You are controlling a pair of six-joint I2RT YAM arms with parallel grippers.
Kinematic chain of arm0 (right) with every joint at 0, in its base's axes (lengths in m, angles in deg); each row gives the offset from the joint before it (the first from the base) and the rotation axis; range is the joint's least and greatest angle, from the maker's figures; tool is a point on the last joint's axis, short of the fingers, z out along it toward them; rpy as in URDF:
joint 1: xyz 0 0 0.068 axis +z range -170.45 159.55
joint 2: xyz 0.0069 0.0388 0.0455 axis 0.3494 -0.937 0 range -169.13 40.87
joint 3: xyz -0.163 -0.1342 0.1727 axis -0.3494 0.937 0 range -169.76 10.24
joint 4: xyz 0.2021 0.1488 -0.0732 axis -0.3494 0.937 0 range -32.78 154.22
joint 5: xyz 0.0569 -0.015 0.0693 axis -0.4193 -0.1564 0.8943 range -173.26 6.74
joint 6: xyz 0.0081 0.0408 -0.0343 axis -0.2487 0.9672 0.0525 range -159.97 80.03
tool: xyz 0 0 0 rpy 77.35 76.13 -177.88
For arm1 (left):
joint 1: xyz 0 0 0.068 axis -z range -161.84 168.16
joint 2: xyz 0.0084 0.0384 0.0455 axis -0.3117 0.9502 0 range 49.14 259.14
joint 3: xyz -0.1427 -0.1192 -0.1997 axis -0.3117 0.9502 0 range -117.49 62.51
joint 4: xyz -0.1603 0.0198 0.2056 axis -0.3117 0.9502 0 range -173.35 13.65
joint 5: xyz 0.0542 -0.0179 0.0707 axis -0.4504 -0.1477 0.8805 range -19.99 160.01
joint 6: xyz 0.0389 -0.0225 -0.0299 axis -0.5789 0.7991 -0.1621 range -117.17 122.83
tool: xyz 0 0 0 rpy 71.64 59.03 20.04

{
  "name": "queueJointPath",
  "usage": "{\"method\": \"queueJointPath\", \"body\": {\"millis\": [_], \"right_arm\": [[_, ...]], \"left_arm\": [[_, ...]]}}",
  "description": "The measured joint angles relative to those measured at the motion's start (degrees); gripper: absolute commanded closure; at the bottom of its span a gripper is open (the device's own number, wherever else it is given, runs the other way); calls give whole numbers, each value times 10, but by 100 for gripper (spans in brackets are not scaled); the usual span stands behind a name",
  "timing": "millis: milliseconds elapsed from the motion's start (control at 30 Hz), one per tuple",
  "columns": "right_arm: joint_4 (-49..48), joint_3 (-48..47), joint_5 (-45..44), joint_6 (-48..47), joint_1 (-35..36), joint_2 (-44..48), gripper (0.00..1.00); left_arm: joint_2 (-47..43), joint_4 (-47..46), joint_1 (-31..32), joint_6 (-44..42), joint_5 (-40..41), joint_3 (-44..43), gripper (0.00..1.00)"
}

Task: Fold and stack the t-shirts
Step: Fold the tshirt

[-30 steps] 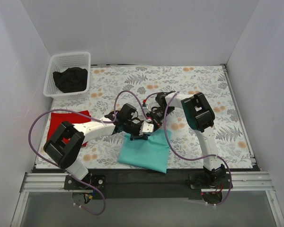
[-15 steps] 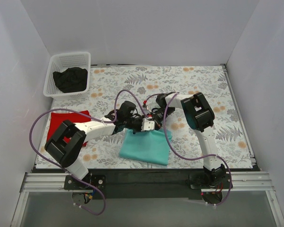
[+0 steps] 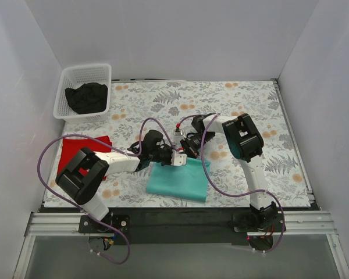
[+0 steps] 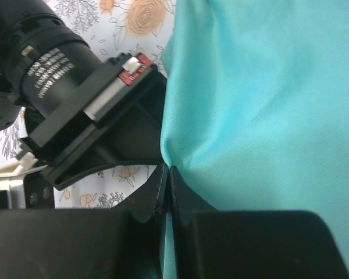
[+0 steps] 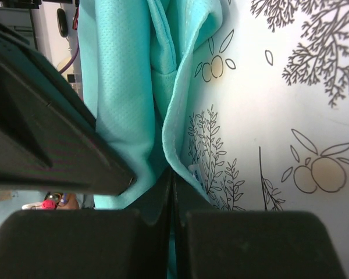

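While both grippers pinch its far edge, the teal shirt [image 3: 180,181] lies part-folded at the table's [image 3: 291,133] near middle.
Left gripper [image 3: 173,157]: jaws closed tight on a fold of the cloth.
Right gripper [image 3: 189,152]: likewise, on the hem just beside it (the two almost touch).
Step, as judged: laying the fold. Move both arms together, keep the edge taut and level, and release only once the edges line up.
Red shirt [image 3: 70,148]: flat at left, likely the stack base.
Black shirt [image 3: 87,96]: in the basket [image 3: 84,71].

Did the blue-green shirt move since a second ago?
Yes. The teal shirt has drawn back from the black rail at the table's near edge: its near corner reached that rail before and now stops short.
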Motion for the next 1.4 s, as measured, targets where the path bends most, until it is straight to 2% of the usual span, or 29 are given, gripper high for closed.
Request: {"method": "queueJointPath", "body": {"millis": [400, 567, 733, 1000, 1300, 1400], "right_arm": [[1, -21, -42, 1, 5, 21, 94], [1, -45, -87, -9, 3, 44, 98], [12, -61, -111, -29, 0, 27, 99], [48, -78, -71, -42, -3, -10, 99], [67, -83, -57, -64, -3, -18, 99], [76, -90, -64, -68, -3, -19, 99]], "left_arm": [[-51, -71, 1, -62, -6, 78, 100], [-63, -98, 5, -75, -5, 96, 100], [-64, -119, 7, -83, -3, 100, 100], [-60, -181, 8, -85, 11, 105, 100], [-5, -249, 8, -88, 28, 105, 100], [5, -260, 8, -95, 34, 105, 84]]}}
